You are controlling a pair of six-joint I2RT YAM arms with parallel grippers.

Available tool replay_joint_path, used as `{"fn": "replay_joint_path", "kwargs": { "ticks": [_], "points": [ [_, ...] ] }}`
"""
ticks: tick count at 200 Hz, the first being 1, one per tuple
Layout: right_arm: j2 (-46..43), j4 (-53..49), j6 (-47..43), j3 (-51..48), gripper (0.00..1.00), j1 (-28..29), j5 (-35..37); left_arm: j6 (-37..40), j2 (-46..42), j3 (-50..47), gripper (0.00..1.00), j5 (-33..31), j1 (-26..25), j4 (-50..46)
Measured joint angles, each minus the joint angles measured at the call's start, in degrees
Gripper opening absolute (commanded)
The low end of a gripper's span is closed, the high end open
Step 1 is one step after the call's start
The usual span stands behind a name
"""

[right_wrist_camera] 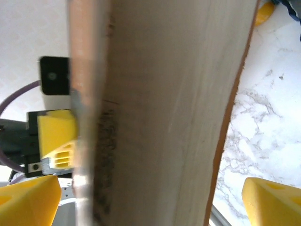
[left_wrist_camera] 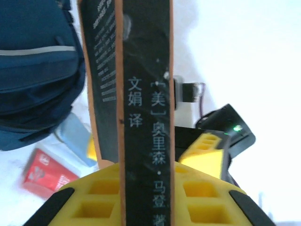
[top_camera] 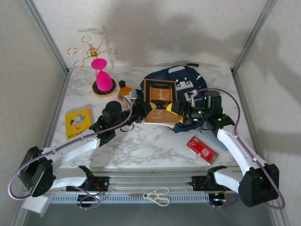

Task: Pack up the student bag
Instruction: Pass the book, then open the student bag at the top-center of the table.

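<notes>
Mid-table, the limp navy-blue fabric backpack [top_camera: 188, 77] looks best pinched at its zip rim; left gripper [left_wrist_camera: 146, 197] clamps the stiff black-spined book [left_wrist_camera: 146, 94], right gripper [right_wrist_camera: 150, 202] stands spread around it.

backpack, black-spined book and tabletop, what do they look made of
Large navy-blue backpack: woven fabric, matte, soft folds and stitched light trim. Black-spined book with orange edges: paper or card cover, slight sheen, printed white characters. White tabletop: marble-look with grey veins, smooth; could be stone or laminate.
</notes>
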Motion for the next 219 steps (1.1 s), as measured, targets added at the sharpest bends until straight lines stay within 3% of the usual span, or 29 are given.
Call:
{"fn": "replay_joint_path", "kwargs": {
  "ticks": [33,43,94,134,146,178,195,219],
  "points": [
    [0.2,7.9,5.6,-3.0,0.98,-0.2,-2.7,-0.5,2.8,2.0,0.00,-0.2,-1.4,3.0],
    [-0.3,10.9,7.9,-4.0,0.92,-0.3,-3.7,-0.3,3.3,2.6,0.00,-0.5,-1.4,3.0],
    [-3.5,15.8,12.0,-4.1,0.36,-3.8,-5.1,3.4,4.9,6.3,0.00,-3.3,-1.6,-0.8],
    [-3.8,13.2,10.1,-3.2,0.03,-5.7,-5.0,6.8,6.8,8.2,0.00,-4.7,-1.7,-5.1],
    [-3.8,9.9,8.1,-2.1,0.01,-6.3,-4.7,8.3,7.6,9.3,0.18,-4.8,-1.8,-6.5],
    [-3.5,0.4,2.4,3.1,0.00,-10.8,-2.0,18.2,10.1,15.6,0.52,-5.9,-2.0,-13.2],
    [-3.3,-5.2,-0.9,6.1,0.00,-16.0,2.7,25.4,13.3,21.7,0.60,-6.8,-2.5,-18.9],
    [-2.6,-11.6,-4.7,8.3,0.00,-23.7,9.9,37.4,20.2,31.4,0.64,-9.2,-5.0,-26.0]
  ]
}}
